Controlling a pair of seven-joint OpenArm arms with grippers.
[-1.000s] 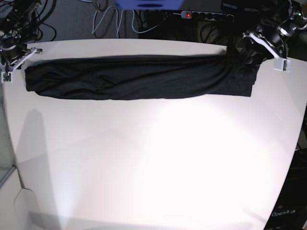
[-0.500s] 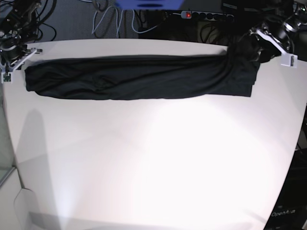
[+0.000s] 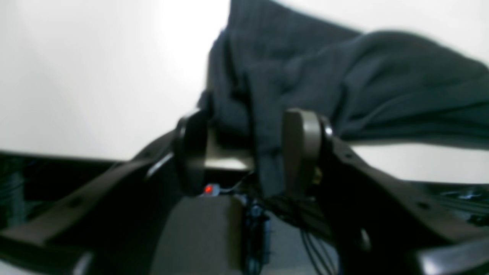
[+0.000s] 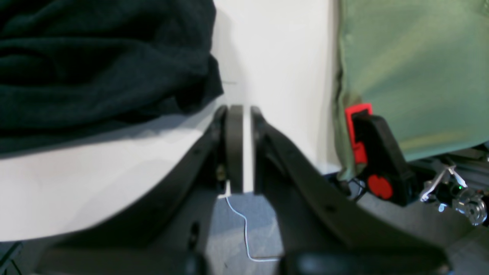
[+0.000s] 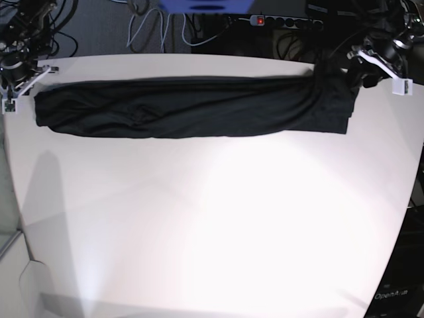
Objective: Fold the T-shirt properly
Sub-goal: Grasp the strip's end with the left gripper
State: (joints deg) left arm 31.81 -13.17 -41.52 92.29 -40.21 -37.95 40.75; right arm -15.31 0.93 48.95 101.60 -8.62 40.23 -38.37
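The black T-shirt point(image 5: 192, 106) lies folded into a long narrow band across the far side of the white table point(image 5: 212, 218). My left gripper point(image 5: 363, 66) is at the band's right end, over the table's back edge. In the left wrist view this gripper point(image 3: 246, 130) is open, and a strip of the T-shirt point(image 3: 344, 76) hangs between the pads against the right one. My right gripper point(image 5: 16, 83) sits just off the band's left end. Seen from the right wrist, that gripper point(image 4: 240, 114) is shut on nothing, with the T-shirt point(image 4: 95, 57) up to its left.
A power strip point(image 5: 260, 20) with a red light and loose cables point(image 5: 149, 30) lie behind the table's back edge. A green panel point(image 4: 412, 68) and a red-and-black fitting point(image 4: 370, 152) stand just past the table's end by my right gripper.
My left gripper has drawn back toward the far right corner and its jaws stand a little wider. The T-shirt band and the right arm have stayed put.
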